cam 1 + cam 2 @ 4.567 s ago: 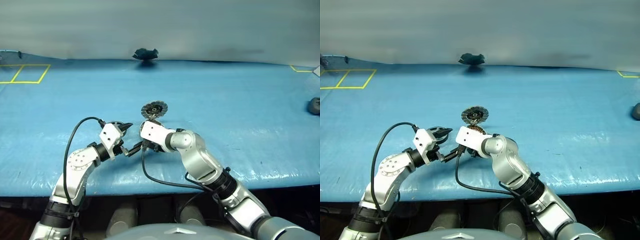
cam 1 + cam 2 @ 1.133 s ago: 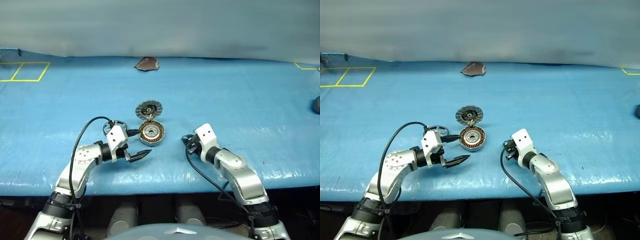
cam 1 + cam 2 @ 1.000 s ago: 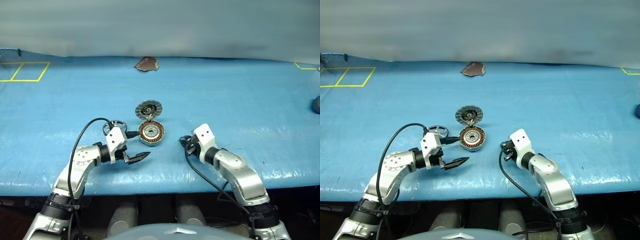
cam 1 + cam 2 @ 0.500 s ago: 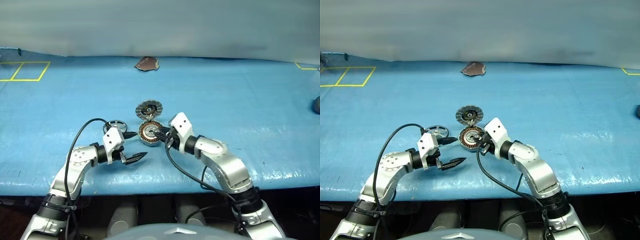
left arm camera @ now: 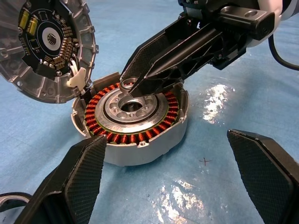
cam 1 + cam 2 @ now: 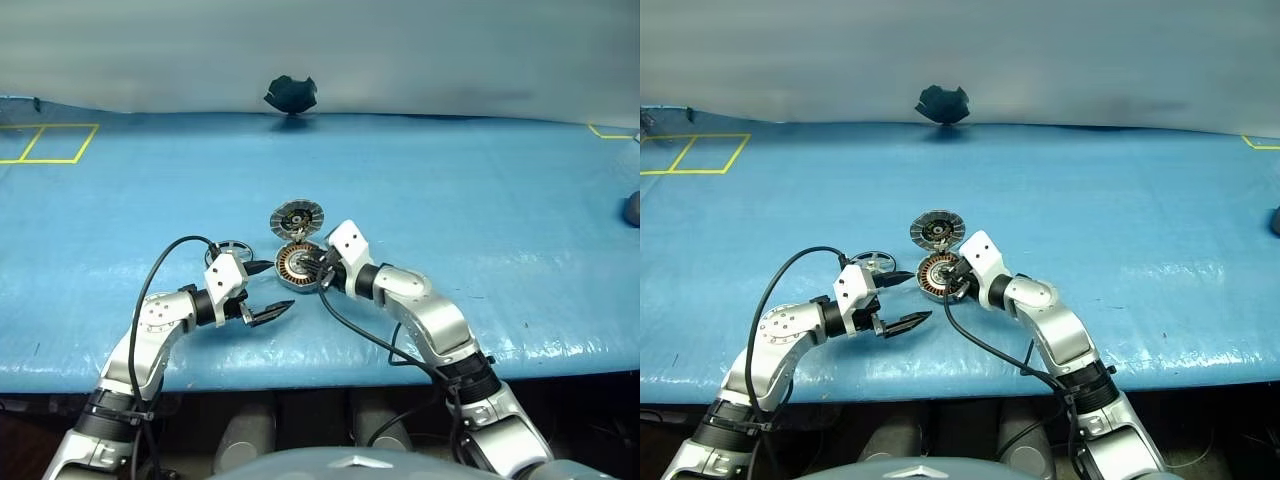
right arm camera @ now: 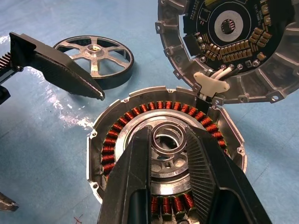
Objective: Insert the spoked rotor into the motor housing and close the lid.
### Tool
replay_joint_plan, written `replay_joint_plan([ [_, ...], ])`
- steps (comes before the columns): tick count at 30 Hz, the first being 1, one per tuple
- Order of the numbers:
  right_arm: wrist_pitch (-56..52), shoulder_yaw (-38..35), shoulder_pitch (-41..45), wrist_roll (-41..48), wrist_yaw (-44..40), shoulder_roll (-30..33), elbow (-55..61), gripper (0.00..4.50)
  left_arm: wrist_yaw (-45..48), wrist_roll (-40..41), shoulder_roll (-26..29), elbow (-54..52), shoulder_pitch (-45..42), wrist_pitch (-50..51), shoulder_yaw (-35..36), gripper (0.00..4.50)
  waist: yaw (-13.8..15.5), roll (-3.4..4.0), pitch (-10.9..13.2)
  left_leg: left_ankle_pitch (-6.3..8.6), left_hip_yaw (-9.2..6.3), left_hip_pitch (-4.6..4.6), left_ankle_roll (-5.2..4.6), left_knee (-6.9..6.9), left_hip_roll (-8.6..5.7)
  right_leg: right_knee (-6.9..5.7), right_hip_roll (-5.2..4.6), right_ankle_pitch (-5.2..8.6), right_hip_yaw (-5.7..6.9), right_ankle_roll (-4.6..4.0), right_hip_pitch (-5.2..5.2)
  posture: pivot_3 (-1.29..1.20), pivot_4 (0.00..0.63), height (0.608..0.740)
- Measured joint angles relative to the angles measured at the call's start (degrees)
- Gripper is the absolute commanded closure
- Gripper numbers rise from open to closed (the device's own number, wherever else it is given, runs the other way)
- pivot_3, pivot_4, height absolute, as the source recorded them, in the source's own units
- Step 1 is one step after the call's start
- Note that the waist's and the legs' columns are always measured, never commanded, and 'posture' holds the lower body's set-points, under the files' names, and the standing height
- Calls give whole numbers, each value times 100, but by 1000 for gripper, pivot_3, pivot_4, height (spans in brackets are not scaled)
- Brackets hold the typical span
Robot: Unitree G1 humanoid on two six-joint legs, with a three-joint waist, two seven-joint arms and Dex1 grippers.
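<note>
The motor housing (image 6: 298, 266) sits open on the blue table, its copper winding ring (image 7: 117, 140) around a silver hub. Its lid (image 6: 297, 217) stands tilted up behind it, ribbed inner face (image 7: 233, 46) showing. The spoked rotor (image 6: 228, 250) lies flat on the table just left of the housing. My right gripper (image 7: 169, 133) hovers over the hub, shut on a small silver ring (image 5: 127, 85) pinched at its fingertips. My left gripper (image 6: 280, 287) stands open with nothing in it, in front of the rotor and left of the housing, pointing at it.
A dark crumpled object (image 6: 290, 93) rests at the table's far edge. Yellow tape squares (image 6: 50, 145) mark the far left, and a dark lump (image 6: 629, 208) sits at the right edge. The table's front edge runs close below both arms.
My right arm has swung left from the open table to the housing, bringing its gripper over the hub. The left arm has stayed put.
</note>
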State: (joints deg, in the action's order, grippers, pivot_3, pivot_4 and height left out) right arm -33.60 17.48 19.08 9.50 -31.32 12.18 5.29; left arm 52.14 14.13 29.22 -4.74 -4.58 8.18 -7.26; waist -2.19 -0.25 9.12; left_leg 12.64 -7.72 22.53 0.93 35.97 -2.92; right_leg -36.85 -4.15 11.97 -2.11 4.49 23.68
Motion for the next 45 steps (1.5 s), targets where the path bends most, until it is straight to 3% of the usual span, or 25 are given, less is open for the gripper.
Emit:
replay_joint_plan([
  [45,110,135,92,-265,-79,-103,-205,3770,-162,-11,0,138,-16,-121,2,0,-4,0,0,0,0,-1,1,1,0,-1,2,-1,-1,-1,0,0,150,740],
])
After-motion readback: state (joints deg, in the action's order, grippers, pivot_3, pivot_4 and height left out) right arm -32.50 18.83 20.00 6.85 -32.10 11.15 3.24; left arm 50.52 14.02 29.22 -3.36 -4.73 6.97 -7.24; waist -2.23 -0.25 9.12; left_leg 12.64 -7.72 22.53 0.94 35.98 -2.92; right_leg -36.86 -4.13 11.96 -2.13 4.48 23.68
